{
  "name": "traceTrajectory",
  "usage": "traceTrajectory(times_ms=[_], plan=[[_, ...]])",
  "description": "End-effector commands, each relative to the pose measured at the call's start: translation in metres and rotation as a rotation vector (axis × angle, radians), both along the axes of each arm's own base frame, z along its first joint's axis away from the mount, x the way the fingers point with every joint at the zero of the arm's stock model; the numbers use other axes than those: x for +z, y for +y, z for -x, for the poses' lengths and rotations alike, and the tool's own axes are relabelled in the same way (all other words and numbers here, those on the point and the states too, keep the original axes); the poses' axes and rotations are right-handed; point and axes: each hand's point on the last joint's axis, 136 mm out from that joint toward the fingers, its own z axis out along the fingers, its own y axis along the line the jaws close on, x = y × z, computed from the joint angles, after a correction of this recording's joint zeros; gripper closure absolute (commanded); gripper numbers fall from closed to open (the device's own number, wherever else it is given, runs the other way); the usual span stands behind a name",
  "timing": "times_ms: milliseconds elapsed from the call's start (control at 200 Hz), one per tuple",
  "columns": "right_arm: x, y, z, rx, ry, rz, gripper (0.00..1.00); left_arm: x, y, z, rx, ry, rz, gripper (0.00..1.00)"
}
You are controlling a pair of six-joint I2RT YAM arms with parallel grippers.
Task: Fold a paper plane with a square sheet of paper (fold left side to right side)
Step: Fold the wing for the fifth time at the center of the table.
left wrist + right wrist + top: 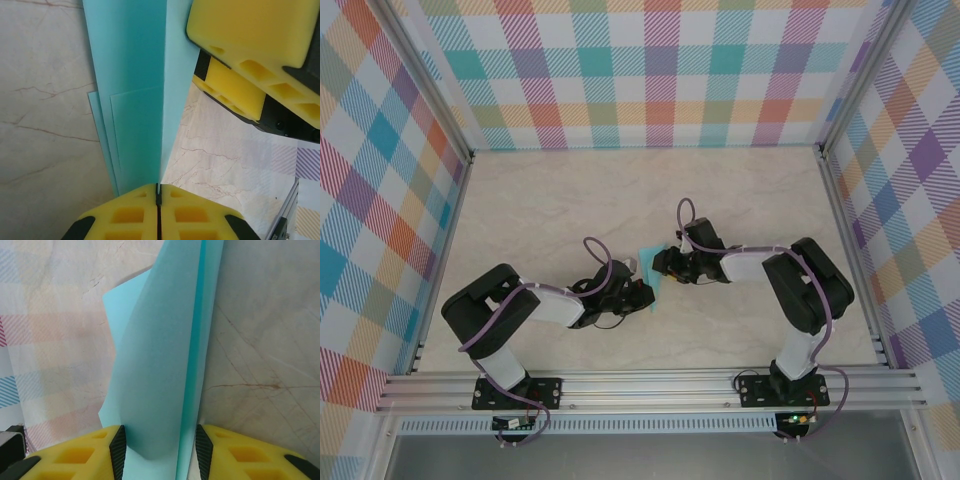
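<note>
- the left claw (pixel 158 192) is pinched together on the near end of the paper plane (pixel 135 75), right on its centre crease.
- from that claw the turquoise paper runs straight ahead, its long axis in line with the fingers; layered flaps lie flat on the tabletop (pixel 45 125) to the claw's left.
- the right claw (pixel 160 442) stands with jaws apart, astride the opposite end, a raised flap bowing up inside the gap.
- the claws face each other along the crease, close together.
- likely next: the right claw closes and holds the paper in place while the left claw lets go and moves toward the far, wide end.
</note>
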Motion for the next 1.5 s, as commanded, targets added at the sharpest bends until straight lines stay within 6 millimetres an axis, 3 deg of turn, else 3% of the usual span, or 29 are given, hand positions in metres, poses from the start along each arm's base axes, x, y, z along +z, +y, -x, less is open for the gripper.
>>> traceTrajectory(times_ms=[0,270,470,690,815,935,1185,1495], plan=[[-0.018,-0.003,0.007,0.022,0.038,0.060,0.57,-0.001,0.003,-0.002,0.008,0.000,0.015,0.90],[-0.024,-0.005,0.010,0.026,0.050,0.089,0.57,0.009,0.003,-0.003,-0.004,-0.023,0.023,0.80],[-0.025,-0.005,0.010,0.030,0.053,0.090,0.57,0.024,0.005,-0.003,-0.019,-0.059,0.032,0.65],[-0.027,-0.006,0.012,0.032,0.058,0.098,0.58,0.042,0.026,-0.010,0.024,-0.082,0.034,0.59],[-0.027,-0.006,0.012,0.033,0.058,0.096,0.58,0.051,0.042,-0.021,0.054,-0.049,0.074,0.58],[-0.027,-0.006,0.011,0.036,0.057,0.096,0.59,0.058,0.044,-0.035,0.057,-0.031,0.126,0.58],[-0.027,-0.005,0.012,0.039,0.059,0.096,0.59,0.052,0.033,-0.061,0.054,0.008,0.178,0.64],[-0.024,-0.005,0.011,0.041,0.056,0.094,0.59,0.040,0.017,-0.073,0.031,0.037,0.222,0.69]])
